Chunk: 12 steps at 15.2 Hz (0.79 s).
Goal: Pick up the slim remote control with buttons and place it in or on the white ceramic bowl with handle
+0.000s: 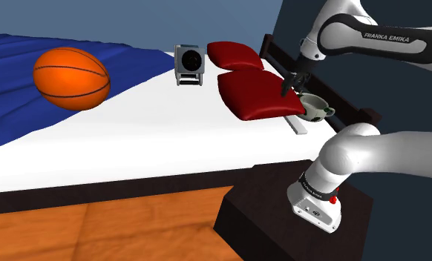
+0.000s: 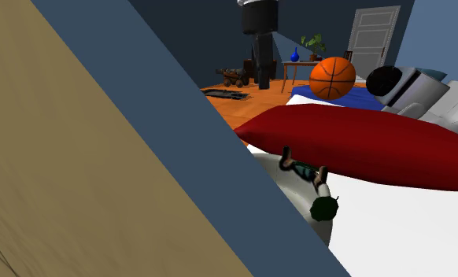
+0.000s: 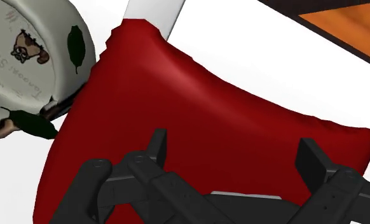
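Right over the bed (image 1: pixel 155 133) now, the gripper (image 1: pixel 286 87) hangs with its black fingers (image 3: pixel 158 145) spread wide and nothing between them, poised above the near corner of a plump red pillow (image 1: pixel 259 95). From the wrist view that pillow (image 3: pixel 196 108) bulges up directly beneath the gripper (image 3: pixel 236 147), soft and rounded, its cloth creased toward the corners. The remote (image 1: pixel 300 125) is the slim, flat, pale grey bar lying on the white sheet, one end meeting the pillow's corner; whether it is tucked under, I cannot tell. It runs out toward the bed's edge nearest the stand (image 1: pixel 281 215). Just beside it sits the white bowl (image 1: pixel 315 107), round, glossy, printed with dark green leaves and a small brown figure (image 3: pixel 26 49); the remote (image 3: pixel 153 16) slips past between bowl and pillow. So it is a tight corner: pillow at one end, bowl on one side, the dark headboard (image 1: pixel 277 53) close behind. A second red pillow (image 1: pixel 234 53) lies farther back, next to a grey box with a round dark face (image 1: pixel 188 64). Toward the shoulder view's left the sheet lies wide and flat, then comes a blue blanket (image 1: pixel 14 96) carrying an orange basketball (image 1: pixel 71 78). Past the bed's dark edge lies orange wooden floor (image 1: pixel 96 230).
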Available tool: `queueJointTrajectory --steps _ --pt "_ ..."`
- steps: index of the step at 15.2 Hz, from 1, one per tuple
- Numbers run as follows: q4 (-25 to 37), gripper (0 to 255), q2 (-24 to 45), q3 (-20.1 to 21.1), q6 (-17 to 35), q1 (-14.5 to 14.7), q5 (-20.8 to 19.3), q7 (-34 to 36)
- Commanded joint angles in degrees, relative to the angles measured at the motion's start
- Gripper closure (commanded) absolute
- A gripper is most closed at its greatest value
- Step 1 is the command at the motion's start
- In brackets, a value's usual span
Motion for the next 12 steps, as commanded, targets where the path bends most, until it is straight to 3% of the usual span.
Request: queueJointTrajectory --steps 1,11,12 --pt "-3.29 0 -0.96 -1.22 1.40 -2.04 -1.22 0.58" --pt "-16.22 0 -3.43 -8.49 7.09 -14.73 -9.26 1.84" --pt "-16.36 0 -3.44 -8.59 7.17 -14.92 -9.38 1.84"
